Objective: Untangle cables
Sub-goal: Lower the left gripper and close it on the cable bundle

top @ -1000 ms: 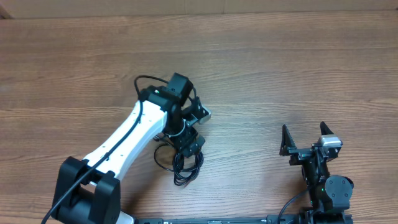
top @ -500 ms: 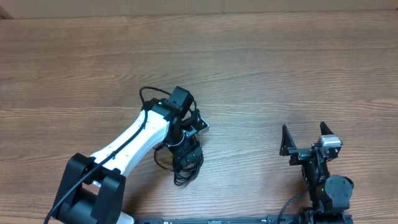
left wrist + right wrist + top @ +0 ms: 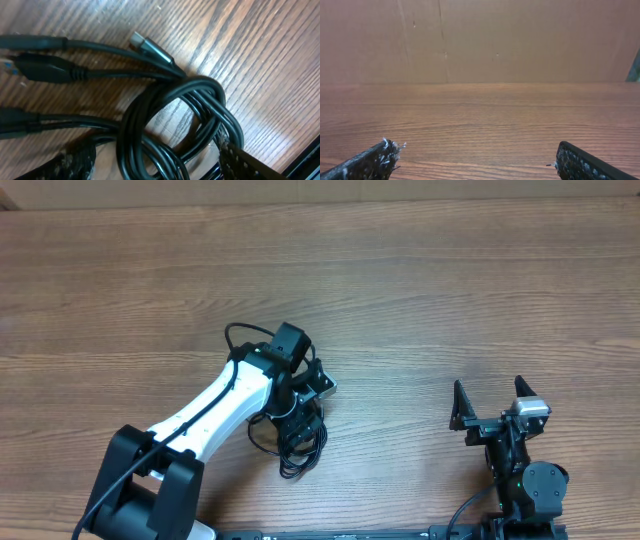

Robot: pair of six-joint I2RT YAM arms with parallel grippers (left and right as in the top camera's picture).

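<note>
While the brown wood-grain desk (image 3: pixel 450 300) stretches wide under both of my arms, my white left arm (image 3: pixel 210 410) reaches out from the near left corner toward the middle of it, and my smaller black right arm (image 3: pixel 525 480) sits folded at the near right edge, well apart from the work. My right hand (image 3: pixel 489 395) is wide open above bare wood, with nothing between its two dark fingertips. My left hand (image 3: pixel 157 162) points down onto the bundle of thin black cables (image 3: pixel 295 460), which lies on the desk just near of centre, partly hidden under the hand in the overhead view. In the left wrist view the hand is open, its fingers (image 3: pixel 75 160) standing apart on either side of the coiled loops. One finger is right against the outer strands at the lower right, and a sliver of gap shows on the other side, so I cannot see a firm grip. The loops cross over one another in a knot-like coil, and several straight runs lead off to the left. One ends in a slim silver-tipped plug (image 3: pixel 140 42) lying flat on the wood, and beside it rests a thicker black plug with a bit of blue at its tip (image 3: pixel 45 67).
</note>
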